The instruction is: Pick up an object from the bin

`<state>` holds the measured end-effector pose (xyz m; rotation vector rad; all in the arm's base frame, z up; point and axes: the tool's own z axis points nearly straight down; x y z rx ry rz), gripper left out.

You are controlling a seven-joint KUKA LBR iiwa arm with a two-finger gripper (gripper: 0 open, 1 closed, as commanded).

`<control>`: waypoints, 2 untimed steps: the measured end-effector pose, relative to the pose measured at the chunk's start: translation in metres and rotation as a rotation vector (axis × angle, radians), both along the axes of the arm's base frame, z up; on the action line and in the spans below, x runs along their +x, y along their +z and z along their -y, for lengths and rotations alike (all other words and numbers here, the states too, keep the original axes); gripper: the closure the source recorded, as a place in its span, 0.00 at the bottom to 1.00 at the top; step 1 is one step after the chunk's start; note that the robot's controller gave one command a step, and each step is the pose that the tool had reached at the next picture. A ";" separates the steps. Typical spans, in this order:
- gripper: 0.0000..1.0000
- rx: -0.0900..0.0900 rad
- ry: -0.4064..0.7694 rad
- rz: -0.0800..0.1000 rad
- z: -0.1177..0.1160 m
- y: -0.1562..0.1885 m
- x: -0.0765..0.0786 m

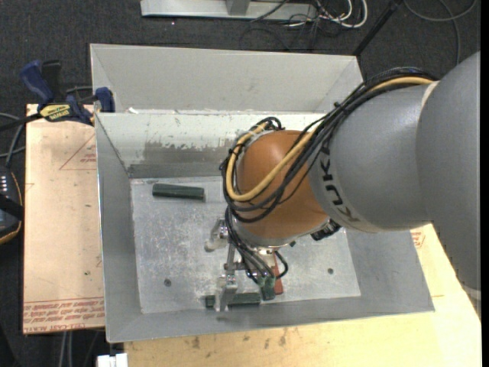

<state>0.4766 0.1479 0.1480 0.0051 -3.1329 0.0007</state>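
**A:** We've got the gripper (225, 295) low in the bin (114, 205), right up against the near wall (344, 309). A dark bar (246, 299) lies flat along the foot of that wall, touching the gripper's tip or just beside it.

**B:** Do we have it gripped?

**A:** We cannot tell. The orange cover (283, 182) hangs above the spot, so we can't see whether the gripper is open or clamped, or has anything in it.

**B:** So that wall is our worry.

**A:** It is. With the bar this tight to the near wall, we reckon there's little room on the wall side. The gripper could land on top of the bar, or scrape the slope and come up with nothing.

**B:** And if it does bite?

**A:** Then we look at where. The gripper seems nearer one end of the bar than its middle. Held off-centre, a long piece like that may swing down as it lifts, catch the near wall and drop out.

**B:** Any fallback?

**A:** The other bar (178, 193), dark green, lies in the open, well away from the near wall. We'd judge that one the easier pick.
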 end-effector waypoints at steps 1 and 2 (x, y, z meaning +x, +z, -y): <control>0.00 0.001 -0.003 0.007 0.001 0.004 0.002; 1.00 0.007 0.336 0.018 0.033 -0.067 0.009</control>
